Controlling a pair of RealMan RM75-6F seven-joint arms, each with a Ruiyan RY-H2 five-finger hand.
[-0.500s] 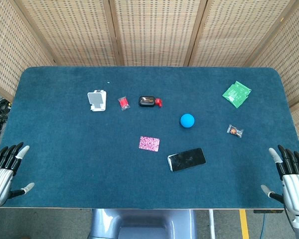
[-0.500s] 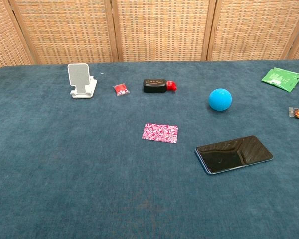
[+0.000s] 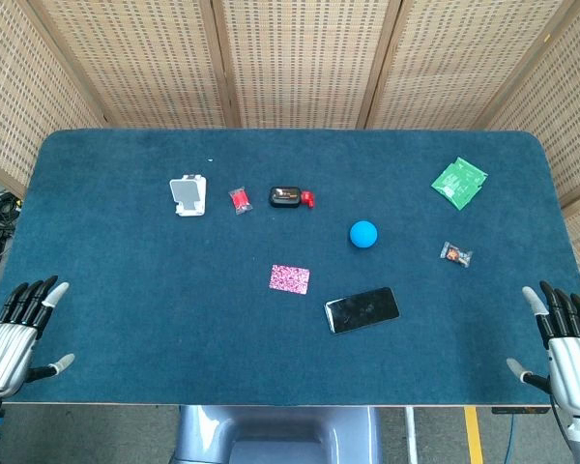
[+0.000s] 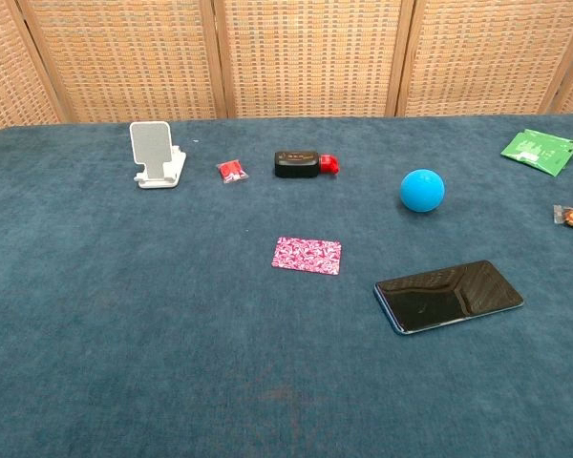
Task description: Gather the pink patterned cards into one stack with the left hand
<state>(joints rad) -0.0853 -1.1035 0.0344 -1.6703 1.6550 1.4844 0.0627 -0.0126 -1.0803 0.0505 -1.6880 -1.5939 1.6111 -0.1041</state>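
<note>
We see the pink patterned cards (image 3: 289, 278) lying flat near the middle of the blue desk (image 3: 126, 290), looking like a single neat rectangle; we cannot tell how many cards it holds. Nothing touches them.

Our left hand (image 3: 14, 331) sits at the near left corner of the desk, fingers spread and straight, holding nothing, well apart from the cards. Our right hand (image 3: 559, 333) mirrors it at the near right corner, fingers likewise apart and empty. Neither hand shows in the chest view.

Just to the right of the cards and slightly nearer to us lies a dark phone (image 3: 362, 309), screen up and angled. Beyond it rests a blue ball (image 3: 363, 233). Along the far side we see a white phone stand (image 3: 188, 195), a small red packet (image 3: 240, 200) beside it, and a black case with a red piece at its right end (image 3: 290, 197). Toward the far right corner lies a green packet (image 3: 459, 182), and nearer, a small wrapped sweet (image 3: 455, 254). Woven screens (image 3: 300, 58) stand behind the desk.
</note>
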